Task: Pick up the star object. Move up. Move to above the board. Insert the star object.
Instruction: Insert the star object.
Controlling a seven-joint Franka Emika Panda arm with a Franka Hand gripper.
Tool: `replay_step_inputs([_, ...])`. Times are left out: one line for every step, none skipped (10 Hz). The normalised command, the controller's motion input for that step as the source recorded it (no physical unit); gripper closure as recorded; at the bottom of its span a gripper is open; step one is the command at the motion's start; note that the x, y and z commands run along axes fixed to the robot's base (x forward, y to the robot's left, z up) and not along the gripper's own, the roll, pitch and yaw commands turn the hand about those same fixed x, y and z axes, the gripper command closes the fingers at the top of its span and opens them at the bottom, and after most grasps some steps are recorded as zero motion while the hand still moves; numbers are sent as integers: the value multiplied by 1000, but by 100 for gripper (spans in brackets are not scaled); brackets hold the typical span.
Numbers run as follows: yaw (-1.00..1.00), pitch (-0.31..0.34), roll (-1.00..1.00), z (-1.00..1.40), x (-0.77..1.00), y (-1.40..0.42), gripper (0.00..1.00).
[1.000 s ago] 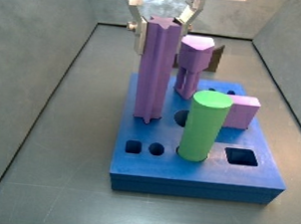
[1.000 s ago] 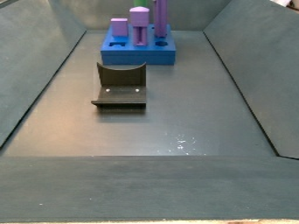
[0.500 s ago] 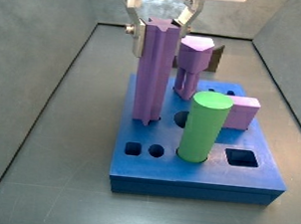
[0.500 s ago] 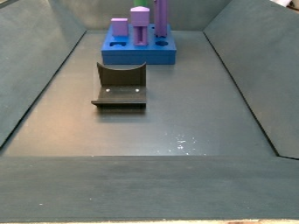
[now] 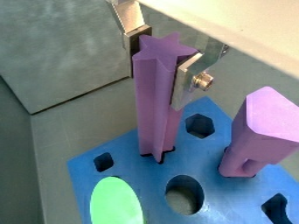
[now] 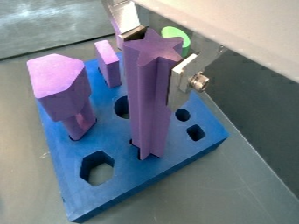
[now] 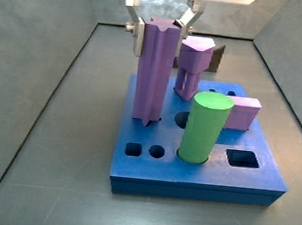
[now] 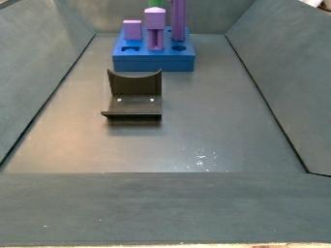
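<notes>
The star object [image 7: 154,75], a tall purple ridged post, stands upright with its lower end on the rim of the star-shaped hole of the blue board [image 7: 188,178]. It shows in both wrist views [image 5: 158,101] [image 6: 149,101] and, small, in a side view [image 8: 177,19]. My gripper [image 7: 161,27] is above the board and shut on the post's top. Both wrist views [image 5: 160,61] [image 6: 149,57] show a silver finger plate pressed flat on each side of the star top. The board also shows in both wrist views [image 5: 228,188] [image 6: 163,171] and at the far end of the bin [image 8: 155,64].
A wider pinkish-purple pentagonal post [image 7: 195,64] [image 5: 263,127] [image 6: 65,87], a green cylinder [image 7: 206,125] [image 5: 117,201] and a short purple block [image 7: 243,113] stand in the board. The fixture [image 8: 134,94] stands on the grey floor. Sloping grey walls enclose the bin.
</notes>
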Motion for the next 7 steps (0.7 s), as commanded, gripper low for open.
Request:
replay_step_inputs([-80,-83,3,-943,154,0,100])
replay_step_inputs([0,-174,11,-897,54,-17,100])
replay_step_inputs([0,-234,46,-791,0,-49,100])
replay_step_inputs([51,-229,90,-811,-106,-40,100])
replay_step_inputs([94,-166,114,-889,-43,-51,100])
replay_step_inputs([71,-99,111,-983,0,-63,100])
replay_step_inputs([0,-36,60,-977,206,0,100])
